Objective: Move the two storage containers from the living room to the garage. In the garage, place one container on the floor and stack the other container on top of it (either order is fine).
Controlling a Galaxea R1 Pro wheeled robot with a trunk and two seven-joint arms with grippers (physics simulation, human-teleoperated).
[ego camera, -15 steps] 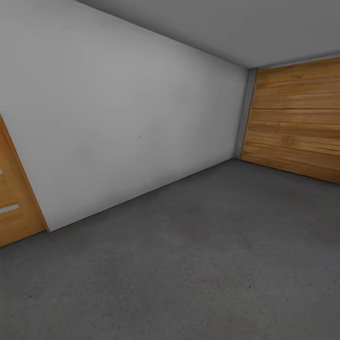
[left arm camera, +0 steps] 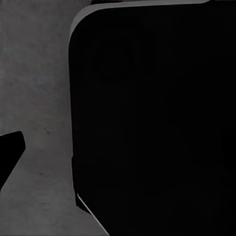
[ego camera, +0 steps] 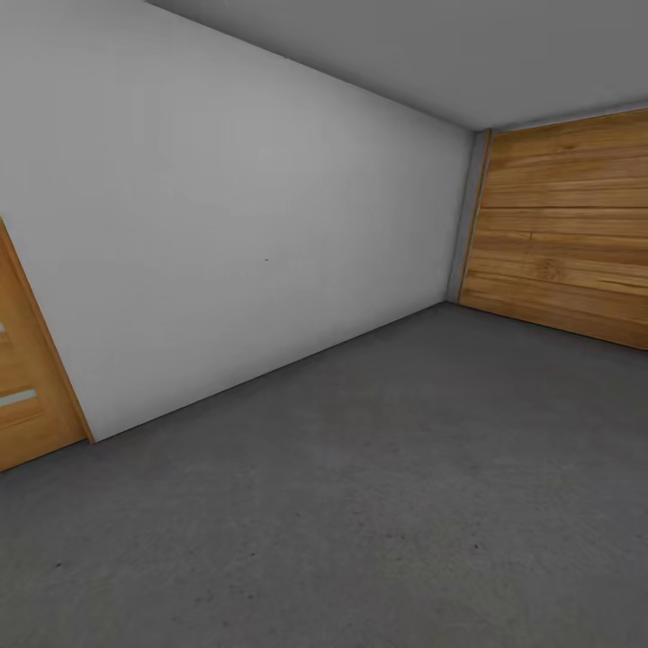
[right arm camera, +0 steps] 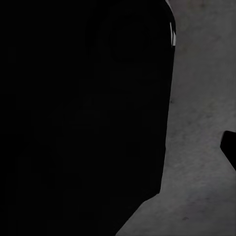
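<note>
hand tips dark over grey floor (ego camera: 378, 504), white wall (ego camera: 225, 225) alongside

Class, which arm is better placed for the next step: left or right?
Neither is favoured: both wrist views match, a black bulk beside concrete floor; ahead stand a white wall and wood-plank door.

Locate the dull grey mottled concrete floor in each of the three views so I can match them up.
Head view: the grey concrete floor spreads over the lower half, below the white wall and wood-plank door.
Left wrist view: a floor strip beside a large black shape.
Right wrist view: a floor strip beside a similar black shape.
Shared landmark: the floor's mottled grey texture.
</note>
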